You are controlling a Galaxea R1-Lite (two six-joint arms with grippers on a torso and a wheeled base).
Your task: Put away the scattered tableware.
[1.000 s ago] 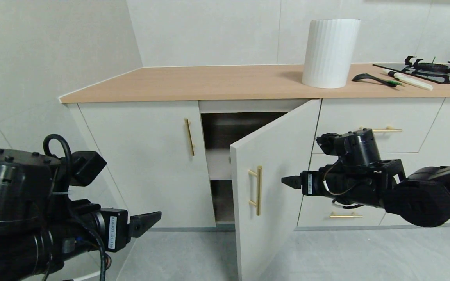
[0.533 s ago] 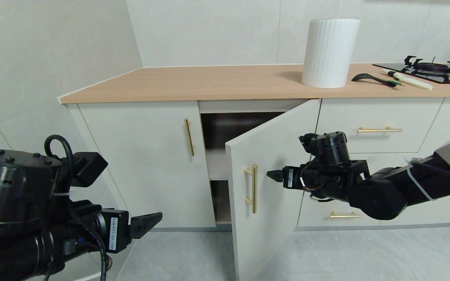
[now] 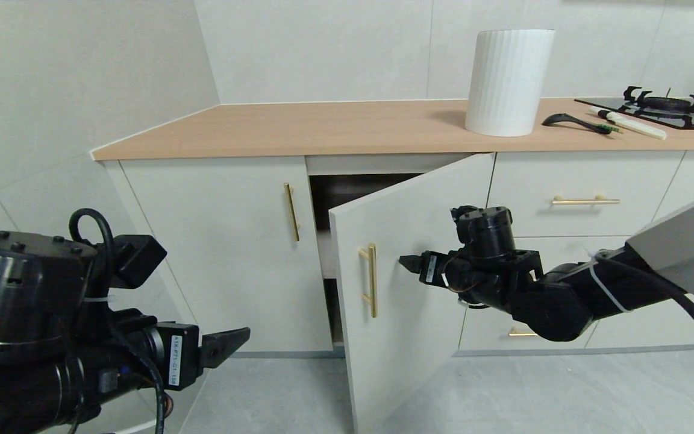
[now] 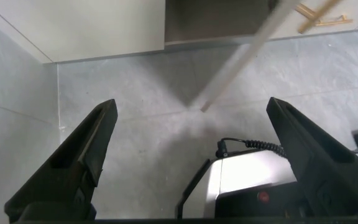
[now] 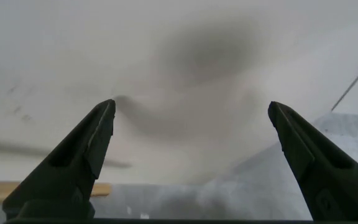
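Head, door (image 3: 407, 229): half open, free edge out over floor. R gripper (image 3: 404, 262) spread wide, empty, at door face just beside handle (image 3: 372, 280).
Head, spoon (image 3: 570, 122): counter (image 3: 323, 129) right end, beside knife (image 3: 630, 125).
L wrist, L gripper (image 4: 191, 106): wide apart, empty, above floor.
R wrist, door face: close ahead.

On the countertop (image 3: 323, 129) the container (image 3: 508, 81) stands left of the ladle (image 3: 573, 122) and knife (image 3: 630, 125), with the stove (image 3: 672, 108) farthest right. Below, the ajar door (image 3: 407, 313) hangs between the closed door (image 3: 220, 253), left, and the drawers (image 3: 582, 181), right. The right gripper (image 3: 406, 263) sits before the ajar door, right of its handle (image 3: 372, 280).
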